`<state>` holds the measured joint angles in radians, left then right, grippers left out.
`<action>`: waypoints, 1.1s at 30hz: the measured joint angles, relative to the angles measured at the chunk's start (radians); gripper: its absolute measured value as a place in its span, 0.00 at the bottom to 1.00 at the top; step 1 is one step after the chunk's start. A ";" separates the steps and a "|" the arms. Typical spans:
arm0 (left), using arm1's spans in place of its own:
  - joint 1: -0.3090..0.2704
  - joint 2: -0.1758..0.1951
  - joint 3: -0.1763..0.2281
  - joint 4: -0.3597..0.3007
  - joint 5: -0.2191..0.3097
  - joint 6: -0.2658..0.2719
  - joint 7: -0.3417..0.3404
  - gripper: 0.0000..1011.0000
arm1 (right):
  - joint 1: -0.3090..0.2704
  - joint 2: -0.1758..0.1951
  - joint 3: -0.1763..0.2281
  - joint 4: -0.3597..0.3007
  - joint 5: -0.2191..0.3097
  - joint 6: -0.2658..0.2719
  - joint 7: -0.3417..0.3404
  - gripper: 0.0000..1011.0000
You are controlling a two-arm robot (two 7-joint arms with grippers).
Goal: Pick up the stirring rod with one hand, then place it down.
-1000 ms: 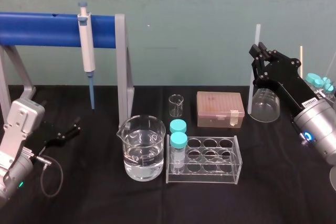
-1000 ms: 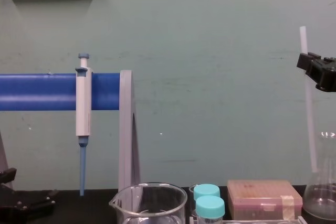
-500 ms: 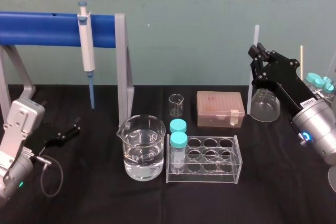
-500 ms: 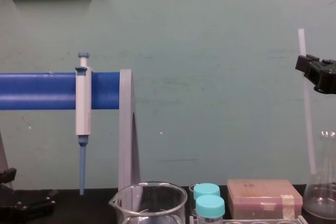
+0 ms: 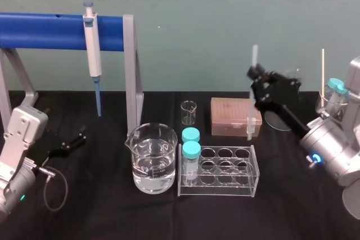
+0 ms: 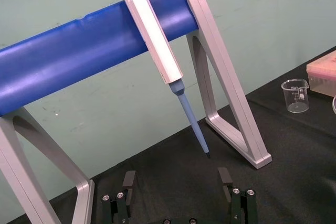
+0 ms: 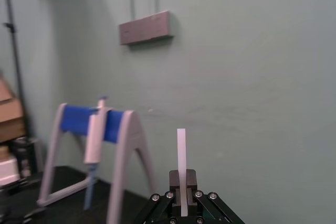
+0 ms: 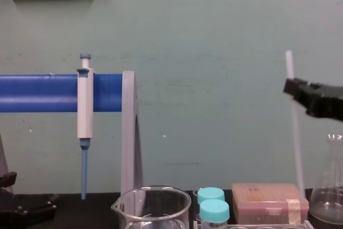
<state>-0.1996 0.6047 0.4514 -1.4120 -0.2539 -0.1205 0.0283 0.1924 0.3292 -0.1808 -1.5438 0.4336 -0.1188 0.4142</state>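
The right gripper [image 5: 255,73] is raised at the end of its black forearm [image 5: 281,96], which slants up and inward from the silver wrist housing [image 5: 333,153], where a blue ring is lit. Its two black fingers are pressed together on the stirring rod [image 5: 254,54]. The rod stands nearly upright between the jaws, with a short length above them and a much longer length hanging below. The left gripper [image 5: 76,139] lies low and parked ahead of its silver left wrist [image 5: 19,139], its fingers [image 6: 128,181] spread apart with nothing between the jaws.
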 joint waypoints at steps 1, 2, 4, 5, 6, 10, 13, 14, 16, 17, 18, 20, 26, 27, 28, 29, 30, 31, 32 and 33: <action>0.000 0.000 0.000 0.000 0.000 0.000 0.000 0.99 | 0.001 0.001 -0.011 0.008 0.011 -0.001 0.017 0.06; 0.000 0.000 0.000 0.000 0.000 0.000 0.000 0.99 | 0.002 0.001 -0.017 0.013 0.017 -0.002 0.026 0.06; 0.000 0.000 0.000 0.000 0.000 0.000 0.000 0.99 | 0.006 0.002 -0.034 0.029 0.032 -0.016 0.055 0.06; 0.000 0.000 0.000 0.000 0.000 0.000 0.000 0.99 | 0.009 0.002 -0.040 0.036 0.037 -0.023 0.065 0.06; 0.000 0.000 0.000 0.000 0.000 0.000 0.000 0.99 | 0.011 0.002 -0.045 0.043 0.040 -0.029 0.073 0.06; 0.000 0.000 0.000 0.000 0.000 0.000 0.000 0.99 | 0.025 0.002 -0.066 0.079 0.054 -0.063 0.105 0.06; 0.000 0.000 0.000 0.000 0.000 0.000 0.000 0.99 | 0.033 0.002 -0.075 0.103 0.064 -0.086 0.121 0.06; 0.000 0.000 0.000 0.000 0.000 0.000 0.000 0.99 | 0.036 0.002 -0.078 0.107 0.066 -0.091 0.122 0.06; 0.000 0.000 0.000 0.000 0.000 0.000 0.000 0.99 | 0.041 0.002 -0.083 0.121 0.069 -0.102 0.124 0.06; 0.000 0.000 0.000 0.000 0.000 0.000 0.000 0.99 | 0.042 0.002 -0.084 0.125 0.070 -0.105 0.124 0.06; 0.000 0.000 0.000 0.000 0.000 0.000 0.000 0.99 | 0.045 0.002 -0.086 0.131 0.073 -0.109 0.125 0.06; 0.000 0.000 0.000 0.000 0.000 0.000 0.000 0.99 | 0.047 0.001 -0.087 0.137 0.078 -0.113 0.126 0.06; 0.000 0.000 0.000 0.000 0.000 0.000 0.000 0.99 | 0.056 -0.009 -0.089 0.164 0.110 -0.126 0.140 0.06; 0.000 0.000 0.000 0.000 0.000 0.000 0.000 0.99 | 0.058 -0.011 -0.090 0.171 0.118 -0.128 0.144 0.06; 0.000 0.000 0.000 0.000 0.000 0.000 0.000 0.99 | 0.058 -0.011 -0.090 0.171 0.118 -0.128 0.144 0.06; 0.000 0.000 0.000 0.000 0.000 0.000 0.000 0.99 | 0.061 -0.013 -0.092 0.176 0.123 -0.129 0.146 0.06; 0.000 0.000 0.000 0.000 0.000 0.000 0.000 0.99 | 0.062 -0.013 -0.094 0.178 0.124 -0.129 0.146 0.06; 0.000 0.000 0.000 0.000 0.000 0.000 0.000 0.99 | 0.064 -0.014 -0.097 0.181 0.126 -0.130 0.148 0.06; 0.000 0.000 0.000 0.000 0.000 0.000 0.000 0.99 | 0.065 -0.014 -0.098 0.181 0.126 -0.130 0.148 0.06; 0.000 0.000 0.000 0.000 0.000 0.000 0.000 0.99 | 0.066 -0.014 -0.099 0.182 0.126 -0.130 0.148 0.06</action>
<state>-0.1995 0.6047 0.4514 -1.4120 -0.2539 -0.1205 0.0283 0.2582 0.3152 -0.2803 -1.3616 0.5599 -0.2493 0.5626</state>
